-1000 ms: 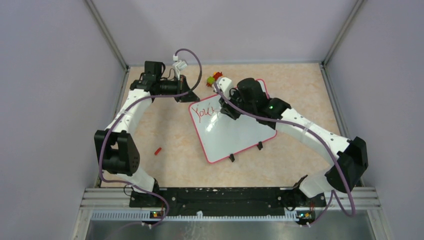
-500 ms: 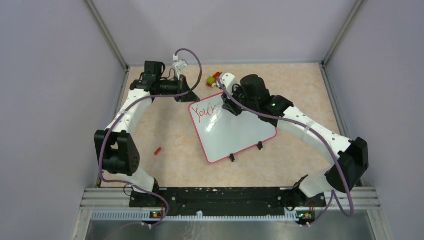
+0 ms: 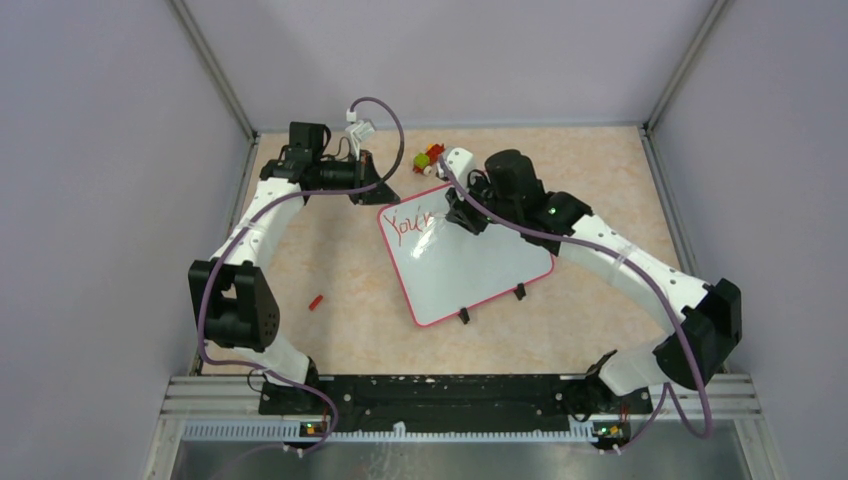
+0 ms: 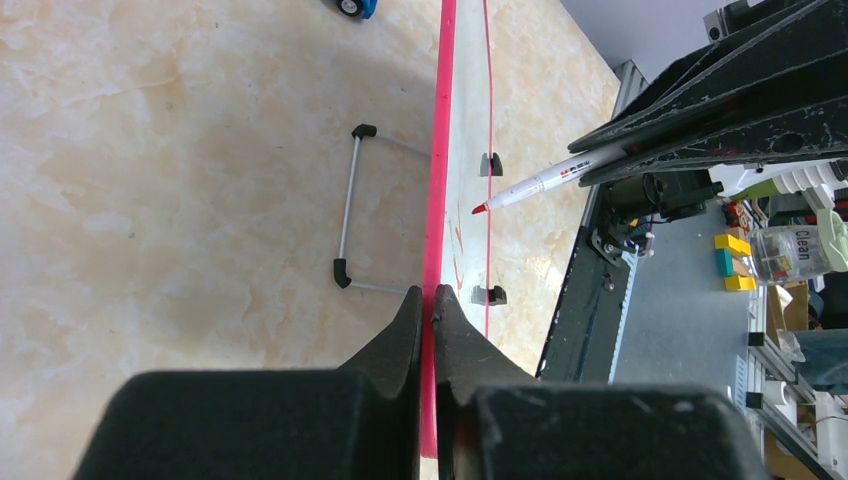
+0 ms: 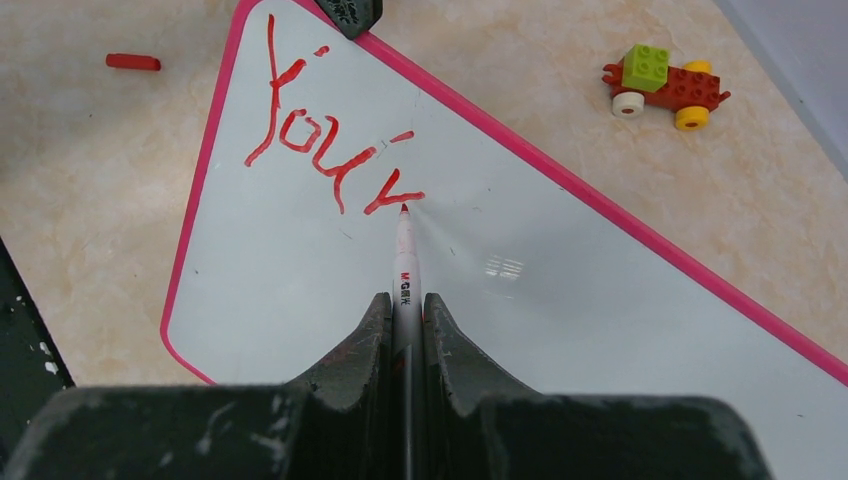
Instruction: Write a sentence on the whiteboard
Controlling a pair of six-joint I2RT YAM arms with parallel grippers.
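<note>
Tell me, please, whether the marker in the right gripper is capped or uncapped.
Uncapped: the marker's bare red tip is just off the whiteboard at the end of the red lettering.

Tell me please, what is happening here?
The right gripper is shut on a marker whose tip is at the whiteboard. The sentence, in red, reads only "You'r", so most is not yet written. The left gripper is shut on the board's pink rim near a corner. A red cap and a toy car lie on the table.
</note>
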